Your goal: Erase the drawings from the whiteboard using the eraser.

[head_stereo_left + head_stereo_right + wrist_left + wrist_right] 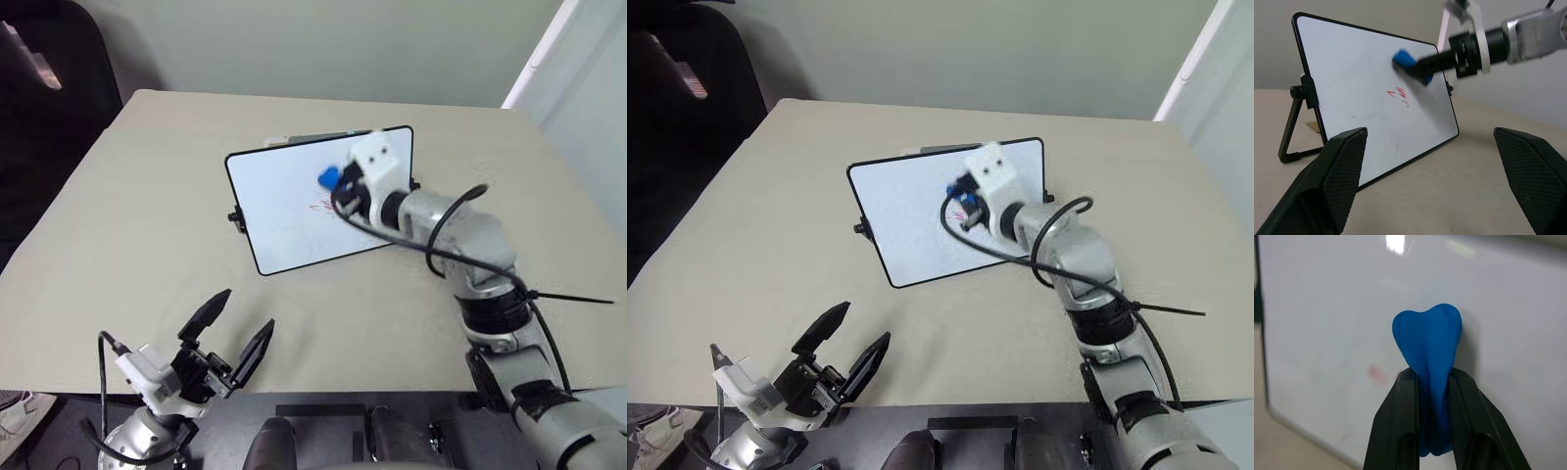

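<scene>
The whiteboard [284, 211] stands tilted on the beige table, propped on a black stand. A few small red drawings [1399, 95] mark its middle; in the left eye view the drawings [321, 206] sit just below the eraser. My right gripper [1432, 382] is shut on the blue eraser [1430, 340], which is squeezed between the two black fingers and held at the board face, slightly above the red marks. The eraser [328, 177] pokes out in front of the white gripper housing. My left gripper [227, 331] hangs open near the table's front edge, holding nothing.
The beige table [127, 215] stretches around the board. A dark chair [49, 88] stands at the far left. The board's black stand leg [1288, 132] juts out behind it. A black cable [441, 211] loops along my right forearm.
</scene>
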You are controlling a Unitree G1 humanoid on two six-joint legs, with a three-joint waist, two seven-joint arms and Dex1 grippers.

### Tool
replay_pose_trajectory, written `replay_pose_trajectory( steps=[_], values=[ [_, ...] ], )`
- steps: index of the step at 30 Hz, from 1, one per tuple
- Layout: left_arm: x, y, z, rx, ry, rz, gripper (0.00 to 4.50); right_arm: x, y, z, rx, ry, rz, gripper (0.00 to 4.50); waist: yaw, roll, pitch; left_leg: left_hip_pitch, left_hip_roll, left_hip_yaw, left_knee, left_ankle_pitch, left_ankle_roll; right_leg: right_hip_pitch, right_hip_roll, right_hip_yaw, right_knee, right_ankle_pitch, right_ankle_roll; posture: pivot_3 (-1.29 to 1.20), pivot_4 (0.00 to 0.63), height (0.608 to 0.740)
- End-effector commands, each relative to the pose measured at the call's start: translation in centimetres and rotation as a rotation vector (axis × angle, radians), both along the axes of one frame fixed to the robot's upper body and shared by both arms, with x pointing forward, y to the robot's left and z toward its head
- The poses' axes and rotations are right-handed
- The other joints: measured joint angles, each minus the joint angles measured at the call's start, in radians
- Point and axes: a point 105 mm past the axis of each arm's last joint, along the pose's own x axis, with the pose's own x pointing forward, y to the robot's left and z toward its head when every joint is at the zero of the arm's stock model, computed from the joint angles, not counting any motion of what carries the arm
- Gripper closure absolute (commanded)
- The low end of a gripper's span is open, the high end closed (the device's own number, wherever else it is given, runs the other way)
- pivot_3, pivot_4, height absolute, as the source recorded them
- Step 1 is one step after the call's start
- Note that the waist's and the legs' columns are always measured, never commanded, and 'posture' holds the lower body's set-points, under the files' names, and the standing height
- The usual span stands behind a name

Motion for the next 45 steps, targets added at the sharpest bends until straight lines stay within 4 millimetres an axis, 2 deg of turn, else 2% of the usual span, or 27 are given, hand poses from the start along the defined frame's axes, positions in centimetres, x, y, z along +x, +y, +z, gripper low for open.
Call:
replay_pose_trajectory(
  steps=[1,5,9,16,21,27,30,35,38,41,45],
  values=[
    [-0.3,-0.4,0.4,-0.001,-0.018,-0.015,0.0,-0.3,-0.2,-1.1,-0.037,0.015,-0.002,4.04,0.0,0.0,0.0,0.0,0.0,0.0,0.0,0.0,0.0,0.0,0.0,0.0,0.0,0.0,0.0,0.0,0.15,0.74],
    [-0.3,-0.4,0.4,-0.003,-0.017,-0.015,0.0,-1.9,0.0,-5.3,-0.147,0.126,0.062,4.04,0.002,0.0,0.0,-0.001,0.0,0.0,0.001,0.0,-0.004,0.001,0.0,0.0,0.0,-0.001,-0.001,0.0,0.15,0.74],
    [-0.3,-0.4,0.4,-0.003,-0.017,-0.015,0.0,-2.1,-0.3,-6.8,-0.168,0.165,0.051,4.04,0.0,0.0,0.0,0.0,0.0,0.001,0.002,0.0,-0.003,0.002,0.0,0.0,0.0,0.0,0.0,0.0,0.15,0.74],
    [-0.2,-0.4,0.4,-0.004,-0.017,-0.013,0.0,-1.5,-0.8,-6.0,-0.168,0.15,0.03,4.04,-0.001,0.0,0.0,0.0,0.0,0.001,0.002,0.001,0.0,0.002,0.0,0.0,0.0,0.002,0.003,0.0,0.15,0.74],
    [-0.1,-0.3,0.4,-0.004,-0.017,-0.012,0.0,-0.9,0.0,-3.0,-0.108,0.071,0.031,4.04,-0.003,0.0,0.0,0.0,0.0,0.001,0.002,0.001,0.0,0.001,0.0,0.0,0.0,0.002,0.003,0.0,0.15,0.74],
    [-0.1,-0.3,0.4,-0.004,-0.018,-0.01,0.0,-0.8,0.9,-1.7,-0.095,0.029,0.057,4.04,-0.002,0.0,0.0,0.0,0.0,0.001,0.001,0.0,0.0,0.001,0.0,0.0,0.0,0.001,0.001,0.0,0.15,0.74],
    [-0.1,-0.2,0.4,-0.003,-0.018,-0.007,0.0,-0.6,1.0,-1.9,-0.099,0.031,0.056,4.04,-0.002,0.0,0.0,0.0,0.0,0.001,0.001,0.0,0.0,0.001,0.0,0.0,0.0,0.0,0.001,0.0,0.15,0.74],
    [0.0,0.0,0.4,-0.004,-0.018,-0.002,0.0,-1.2,0.7,-5.4,-0.169,0.12,0.073,4.04,-0.002,0.0,0.0,0.0,0.0,0.001,0.001,0.0,0.0,0.001,0.0,0.0,0.0,0.0,0.001,0.0,0.15,0.74],
    [0.0,0.1,0.4,-0.004,-0.018,0.001,0.0,-1.4,0.4,-6.6,-0.193,0.148,0.071,4.04,-0.002,0.0,0.0,0.0,0.0,0.001,0.002,0.0,0.0,0.002,0.0,0.0,0.0,0.001,0.001,0.0,0.15,0.74],
    [0.0,0.1,0.5,-0.005,-0.018,0.002,0.0,-1.3,0.3,-6.4,-0.192,0.142,0.07,4.04,-0.002,0.0,0.0,0.0,0.0,0.001,0.002,0.0,-0.001,0.001,0.0,0.0,0.0,0.001,0.002,0.0,0.15,0.74],
    [0.0,0.2,0.5,-0.005,-0.018,0.002,0.0,-0.9,0.8,-4.6,-0.16,0.093,0.074,4.04,-0.002,0.0,0.0,0.0,0.0,0.001,0.002,0.001,0.0,0.001,0.0,0.0,0.001,0.001,0.002,0.0,0.15,0.74]
  ],
)
